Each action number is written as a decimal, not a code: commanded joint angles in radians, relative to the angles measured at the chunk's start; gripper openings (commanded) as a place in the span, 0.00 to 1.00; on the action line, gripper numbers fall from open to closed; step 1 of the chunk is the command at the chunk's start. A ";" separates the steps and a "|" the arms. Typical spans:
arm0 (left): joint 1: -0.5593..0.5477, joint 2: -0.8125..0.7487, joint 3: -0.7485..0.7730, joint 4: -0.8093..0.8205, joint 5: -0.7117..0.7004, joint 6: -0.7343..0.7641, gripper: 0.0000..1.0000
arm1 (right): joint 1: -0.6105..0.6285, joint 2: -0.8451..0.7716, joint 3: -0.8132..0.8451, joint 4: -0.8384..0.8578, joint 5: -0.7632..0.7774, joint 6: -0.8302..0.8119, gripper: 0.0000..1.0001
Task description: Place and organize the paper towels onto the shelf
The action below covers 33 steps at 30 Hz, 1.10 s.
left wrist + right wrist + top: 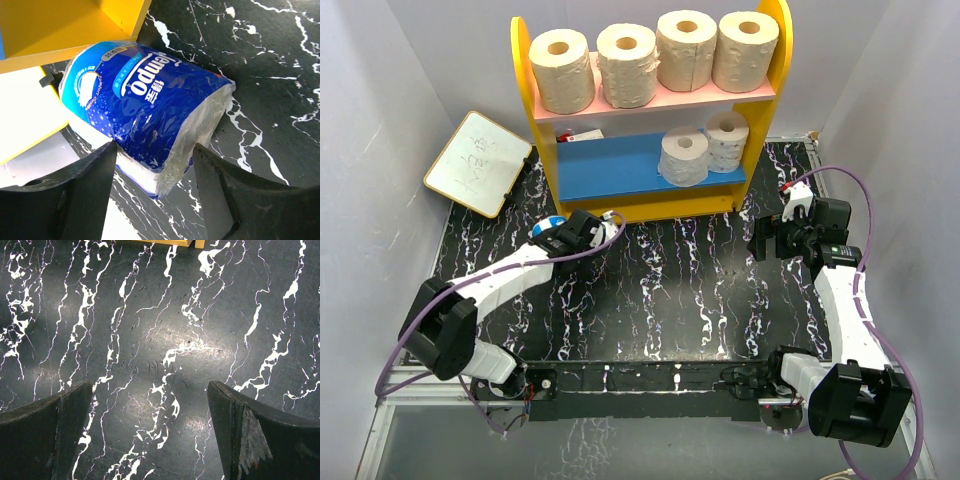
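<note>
**Top view.**
- Shelf (535, 100): stands at the middle of the tabletop's (660, 290) far edge, open side facing the arms.
- Pink upper board (620, 112): four tan rolls (563, 70) stand on end in a row that fills its width.
- Blue lower board (605, 170): two white rolls (684, 157) stand touching at its right end. The left half is bare, probably kept for the last roll.
- Blue-wrapped roll (552, 224): on the tabletop toward the far left corner, just in front of the shelf's left foot and mostly hidden by the arm.
- Left claw (558, 232): reaches over that roll.
- Right claw (765, 243): hangs over the right side of the tabletop, near the shelf's right foot and out of the left arm's way.
- Whiteboard (478, 163): by the far left corner.

**Left wrist view.**
- Shows what the top view hides. The blue-wrapped roll (150, 110) lies on its side, its far end close against the shelf's yellow foot (60, 25).
- Left claw (152, 175): half wide, straddling the roll's near end. One finger (95, 180) is at the wrapper and the other just beside it. Whether they are pressing cannot be told.
- The roll rests on the tabletop (260, 75) and is not lifted.

**Right wrist view.**
- Right claw (150, 430): at its widest and holding nothing, with bare marbled tabletop (165, 340) between the fingers.
- A strip of the shelf's yellow base (165, 242) shows at the top edge, and no roll is within reach.
</note>
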 commanded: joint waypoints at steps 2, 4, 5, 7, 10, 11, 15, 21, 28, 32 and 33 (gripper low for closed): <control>-0.004 0.028 -0.062 0.051 -0.023 0.007 0.48 | -0.005 -0.004 0.000 0.054 0.004 -0.009 0.98; -0.004 0.035 -0.075 0.065 -0.030 0.003 0.32 | -0.005 -0.005 -0.001 0.054 0.003 -0.009 0.98; -0.004 0.037 -0.077 0.066 -0.030 -0.001 0.24 | -0.005 -0.004 -0.001 0.055 0.002 -0.009 0.98; -0.004 0.043 -0.074 0.060 -0.032 -0.012 0.00 | -0.005 -0.004 0.000 0.056 0.004 -0.007 0.98; -0.004 0.048 -0.055 0.033 -0.024 -0.030 0.00 | -0.005 -0.006 -0.002 0.056 0.006 -0.008 0.98; -0.004 0.047 -0.042 0.007 -0.013 -0.037 0.00 | -0.005 -0.006 -0.002 0.058 0.006 -0.007 0.98; -0.005 0.025 0.081 -0.168 0.100 -0.085 0.00 | -0.005 -0.006 -0.002 0.058 0.007 -0.007 0.98; -0.004 -0.045 0.377 -0.407 0.308 -0.204 0.00 | -0.005 0.000 -0.001 0.059 0.010 -0.007 0.98; -0.003 -0.025 0.635 -0.455 0.357 -0.671 0.00 | -0.009 0.003 0.000 0.060 0.013 -0.006 0.98; 0.003 0.003 0.737 -0.450 0.298 -0.903 0.00 | -0.016 0.008 0.001 0.058 0.013 -0.006 0.98; 0.004 0.019 0.764 -0.456 0.289 -0.954 0.00 | -0.018 0.008 0.001 0.058 0.013 -0.006 0.98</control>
